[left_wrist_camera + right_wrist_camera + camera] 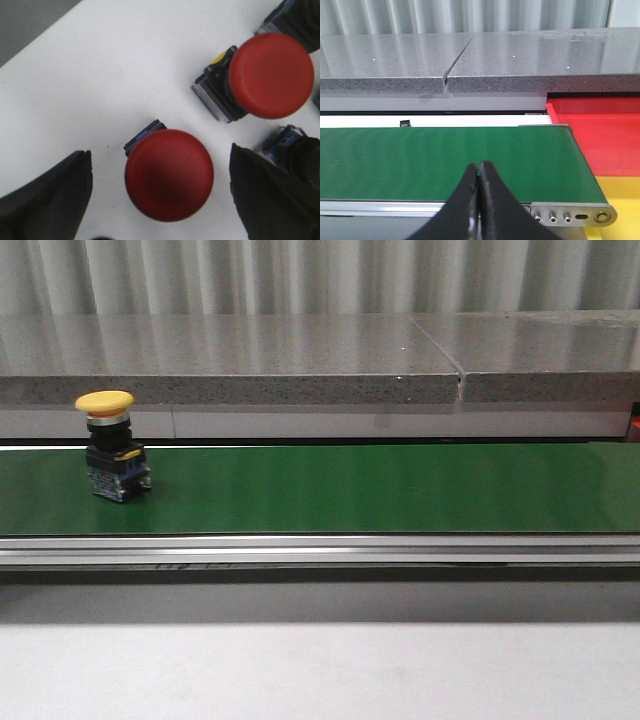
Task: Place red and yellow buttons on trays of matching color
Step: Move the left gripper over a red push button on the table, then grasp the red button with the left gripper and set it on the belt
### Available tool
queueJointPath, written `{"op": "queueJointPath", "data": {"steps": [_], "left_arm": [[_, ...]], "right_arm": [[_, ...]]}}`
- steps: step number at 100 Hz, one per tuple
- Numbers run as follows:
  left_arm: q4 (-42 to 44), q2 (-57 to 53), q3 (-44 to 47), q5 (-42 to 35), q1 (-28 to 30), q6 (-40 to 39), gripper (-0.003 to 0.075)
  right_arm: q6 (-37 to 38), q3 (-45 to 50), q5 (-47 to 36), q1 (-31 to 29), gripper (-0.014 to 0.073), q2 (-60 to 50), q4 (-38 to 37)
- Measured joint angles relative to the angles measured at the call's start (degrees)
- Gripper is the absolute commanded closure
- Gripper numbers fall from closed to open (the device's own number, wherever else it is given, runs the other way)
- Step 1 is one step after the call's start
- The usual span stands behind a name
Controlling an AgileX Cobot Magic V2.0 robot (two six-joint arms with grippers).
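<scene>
Left end effector (160,200) spread, straddling red button (169,174) on white table (100,75). Right end effector (479,200) pressed together. Yellow button (108,445) on belt (380,488). Risk: finger (270,195) clips second red button (272,75), topples it.

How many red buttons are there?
2 clearly: one red button between the open left gripper's fingers, another red button beside it. Dark bodies at the picture's edge may be more, caps hidden.
</scene>
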Motion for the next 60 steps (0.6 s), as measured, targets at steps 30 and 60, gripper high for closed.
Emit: {"op": "queueJointPath", "data": {"steps": [30,60], "left_arm": [[-0.1,0.0,0.0,-2.1,0.0,0.0,0.0176],[-1.2,1.0,-0.1,-3.1,0.0,0.0,0.0176]], "right_arm": [[0.0,0.0,0.0,0.0,0.0661,0.0,0.0],[0.0,0.0,0.0,0.0,0.0661,0.0,0.0]]}}
